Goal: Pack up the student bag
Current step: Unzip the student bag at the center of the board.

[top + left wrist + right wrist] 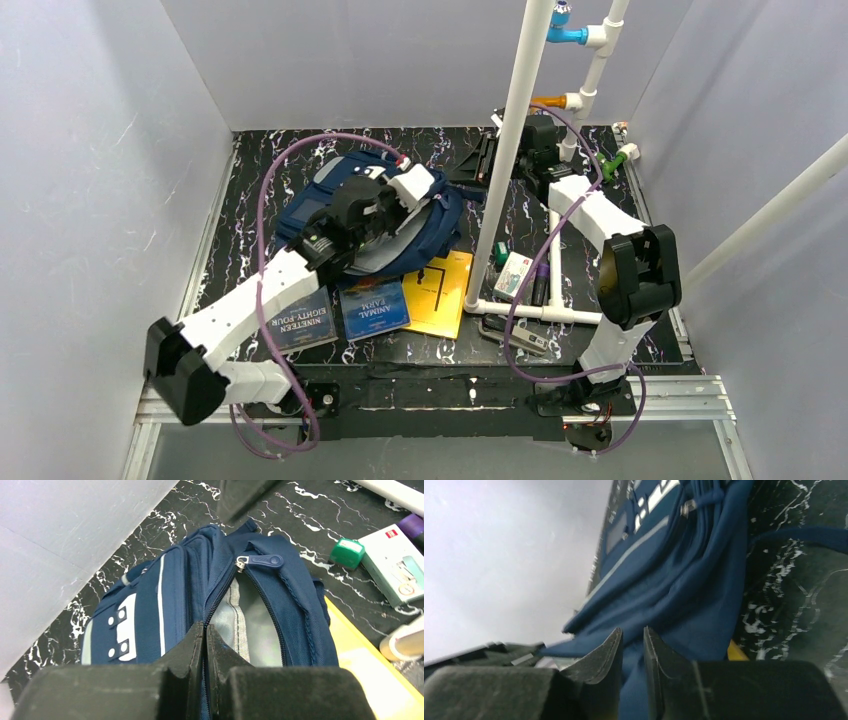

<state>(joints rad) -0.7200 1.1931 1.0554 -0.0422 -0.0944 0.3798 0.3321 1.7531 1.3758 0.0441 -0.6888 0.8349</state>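
Observation:
The student bag (pixel 300 212), navy with grey stripes and a white patch, lies at the table's middle left. Its main zip is partly undone and shows grey lining (pixel 250 625). The zipper pull (pixel 260 560) lies at the top of that opening. My left gripper (pixel 205 626) is shut on the bag's zipper edge, over the bag in the top view (pixel 372 232). My right gripper (pixel 631 632) is low against the bag's (pixel 684 580) right side (pixel 462 172). Its jaws stand slightly apart, with blue fabric showing in the narrow gap.
Two blue books (pixel 300 325) (pixel 373 308) and a yellow book (pixel 442 290) lie in front of the bag. A green sharpener (pixel 500 257), a white box (pixel 518 273) and a small device (pixel 520 338) sit by the white pipe frame (pixel 510 150). Walls enclose three sides.

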